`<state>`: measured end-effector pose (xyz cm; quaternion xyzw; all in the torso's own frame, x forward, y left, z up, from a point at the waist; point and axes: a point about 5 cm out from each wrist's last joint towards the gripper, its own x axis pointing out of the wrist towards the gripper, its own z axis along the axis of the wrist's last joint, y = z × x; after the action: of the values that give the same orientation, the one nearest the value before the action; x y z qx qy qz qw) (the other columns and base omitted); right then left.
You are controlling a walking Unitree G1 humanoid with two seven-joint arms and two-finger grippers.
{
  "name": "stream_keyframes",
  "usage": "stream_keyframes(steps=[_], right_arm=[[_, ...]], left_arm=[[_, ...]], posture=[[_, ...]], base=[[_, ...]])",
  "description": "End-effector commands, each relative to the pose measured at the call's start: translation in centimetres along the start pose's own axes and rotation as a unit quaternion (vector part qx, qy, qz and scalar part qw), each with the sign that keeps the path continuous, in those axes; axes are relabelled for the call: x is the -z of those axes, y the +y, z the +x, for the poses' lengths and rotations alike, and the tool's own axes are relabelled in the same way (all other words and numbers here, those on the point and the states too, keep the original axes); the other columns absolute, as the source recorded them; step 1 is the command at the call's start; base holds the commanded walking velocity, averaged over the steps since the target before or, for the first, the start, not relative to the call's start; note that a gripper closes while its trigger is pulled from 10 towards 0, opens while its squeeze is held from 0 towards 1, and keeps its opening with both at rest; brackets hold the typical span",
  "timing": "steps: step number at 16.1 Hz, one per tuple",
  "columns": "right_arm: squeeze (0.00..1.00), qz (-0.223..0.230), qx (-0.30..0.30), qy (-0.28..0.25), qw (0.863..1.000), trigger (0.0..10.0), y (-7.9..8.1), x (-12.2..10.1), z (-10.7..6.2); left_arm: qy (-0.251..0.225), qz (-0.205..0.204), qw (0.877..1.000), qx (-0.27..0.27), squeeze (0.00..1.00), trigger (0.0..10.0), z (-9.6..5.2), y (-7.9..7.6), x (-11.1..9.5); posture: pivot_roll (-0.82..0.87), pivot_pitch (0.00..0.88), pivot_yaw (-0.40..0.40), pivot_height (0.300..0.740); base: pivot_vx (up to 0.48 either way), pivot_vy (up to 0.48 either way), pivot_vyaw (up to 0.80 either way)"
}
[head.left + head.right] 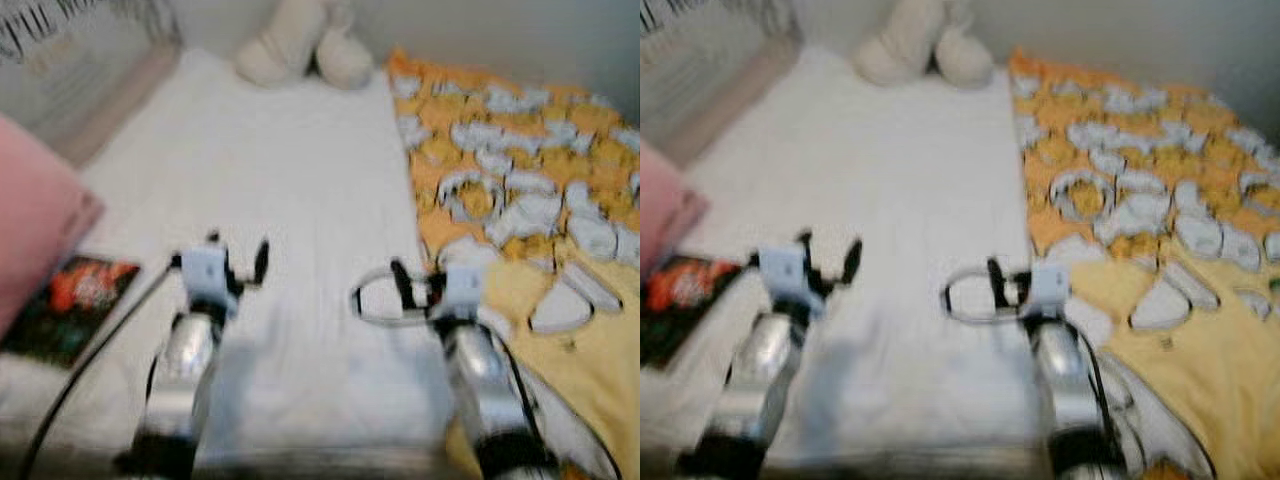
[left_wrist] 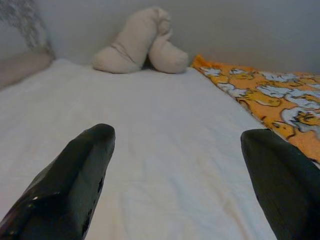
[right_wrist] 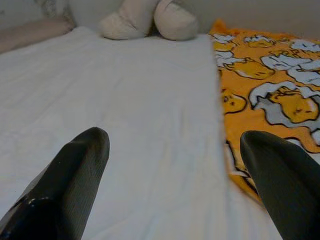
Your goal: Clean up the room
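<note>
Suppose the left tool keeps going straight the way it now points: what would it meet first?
Probably the cream plush toy by the wall, beyond the bare white sheet. The left tool is open and holds nothing; depth is hard to judge.

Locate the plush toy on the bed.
The beige plush toy lies at the bed's far end against the wall, beside the orange blanket's top corner.

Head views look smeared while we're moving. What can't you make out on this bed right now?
- Book: cover blurred in the eye views, title unreadable.
- Pink cushion: cut off by the left edge.
- Blanket: pattern smeared in the eye views, right edge cropped.
- Beige plush: what it is, unclear.
- Left gripper and right gripper: fingers cropped by the frame bottom.
</note>
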<state>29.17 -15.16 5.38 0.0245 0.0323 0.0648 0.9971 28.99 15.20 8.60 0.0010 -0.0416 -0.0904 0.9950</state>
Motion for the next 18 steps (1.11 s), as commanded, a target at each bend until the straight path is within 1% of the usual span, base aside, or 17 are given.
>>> stream_keyframes(steps=[1,2,4,7,10,11,12,14,15,17,18], right_arm=[[0.00,-0.008,0.023,0.012,1.000,10.0,-1.4,0.4,-0.3],[0.00,-0.008,0.024,0.014,1.000,10.0,-1.4,0.4,-0.3],[0.00,-0.003,0.024,0.017,1.000,10.0,-1.4,0.6,-0.3],[0.00,0.006,0.022,0.021,1.000,10.0,-1.2,0.8,-0.2],[0.00,0.007,0.023,0.021,0.999,10.0,-1.3,0.8,-0.1],[0.00,0.007,0.023,0.021,0.999,10.0,-1.3,0.8,-0.1],[0.00,0.004,0.021,0.016,1.000,10.0,-1.3,0.6,-0.1],[0.00,0.001,0.017,0.011,1.000,10.0,-1.3,0.5,-0.2],[0.00,-0.004,0.016,0.012,1.000,10.0,-1.4,0.5,-0.3],[0.00,-0.007,0.016,0.016,1.000,10.0,-1.5,0.7,-0.4],[0.17,-0.007,0.011,0.011,1.000,10.0,-1.4,0.5,-0.4]], left_arm=[[-0.012,-0.004,1.000,0.024,0.00,10.0,0.4,-1.2,-0.5],[-0.014,0.007,0.999,0.028,0.00,10.0,0.3,-1.4,-0.6],[-0.022,0.013,0.999,0.042,0.00,10.0,0.0,-1.6,-0.6],[-0.027,0.010,0.998,0.061,0.00,10.0,-0.4,-1.8,-0.7],[-0.027,0.008,0.997,0.066,0.00,10.0,-0.4,-2.0,-0.8],[-0.022,0.013,0.998,0.061,0.00,10.0,-0.3,-1.9,-0.7],[-0.009,-0.001,1.000,0.023,0.00,10.0,0.0,-0.9,-0.3],[0.002,-0.022,1.000,-0.015,0.00,10.0,0.0,0.2,0.0],[0.011,-0.027,0.999,-0.035,0.00,10.0,0.0,0.7,0.4],[0.009,-0.025,0.999,-0.034,0.00,10.0,0.2,0.2,0.4],[0.006,-0.020,0.999,-0.024,0.00,10.0,0.2,-0.1,0.3]], posture=[[0.04,0.000,-0.051,0.740],[0.05,0.000,-0.050,0.740],[0.05,0.000,-0.043,0.740],[0.05,0.000,-0.039,0.740],[0.04,0.000,-0.035,0.740],[0.04,0.000,-0.036,0.740],[0.04,0.000,-0.037,0.740],[0.04,0.000,-0.041,0.740],[0.04,0.000,-0.043,0.740],[0.04,0.000,-0.044,0.740],[0.03,0.000,-0.041,0.740]], base=[[0.000,0.000,0.00],[0.000,-0.480,0.00],[0.000,-0.480,0.00],[0.000,-0.480,0.00],[0.000,-0.480,0.00],[0.000,-0.480,0.00],[0.000,-0.480,0.00],[0.000,-0.480,0.00],[0.000,-0.480,0.00],[0.000,-0.480,0.00],[0.000,-0.480,0.00]])
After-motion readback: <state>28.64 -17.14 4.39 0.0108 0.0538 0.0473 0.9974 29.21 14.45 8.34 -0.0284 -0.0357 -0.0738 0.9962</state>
